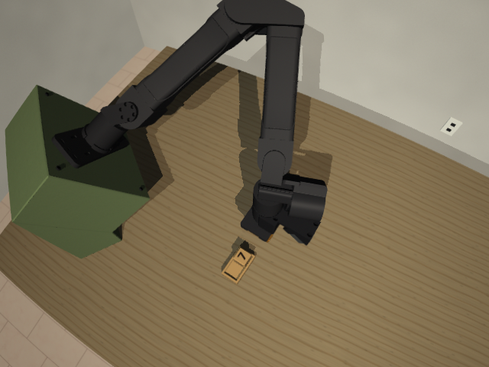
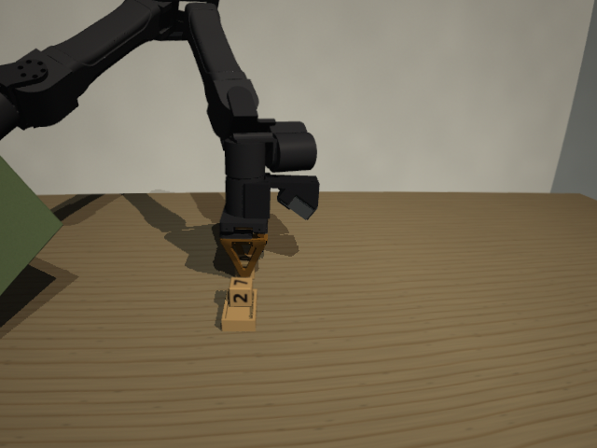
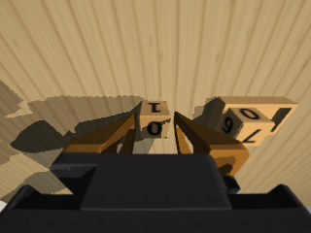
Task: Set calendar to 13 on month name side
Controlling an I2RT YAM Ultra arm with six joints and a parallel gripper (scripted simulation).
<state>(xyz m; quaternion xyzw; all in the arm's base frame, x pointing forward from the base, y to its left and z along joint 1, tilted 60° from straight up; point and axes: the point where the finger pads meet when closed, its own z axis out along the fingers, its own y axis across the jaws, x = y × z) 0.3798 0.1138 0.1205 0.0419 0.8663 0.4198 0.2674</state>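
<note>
From the top view, the tray (image 1: pixel 231 274) lies flat on the wooden bench (image 1: pixel 355 237) with one cube (image 1: pixel 243 255) in its far end, a 7 on its upper face, while the near compartment holds nothing; the arm's wrist hangs just beyond the tray and hides the claw. In the exterior view the claw (image 2: pixel 243 270) points straight down just behind the tray (image 2: pixel 238 319), and the cube in the tray (image 2: pixel 239 297) shows a 2 toward the camera; a second cube is probably tucked below the fingertips, though it is hard to separate here. The wrist view settles it: the second cube (image 3: pixel 155 119), showing 1 and 0, rests on the bench between the orange fingers, which stand partly open with visible gaps on both sides, gripping nothing.
</note>
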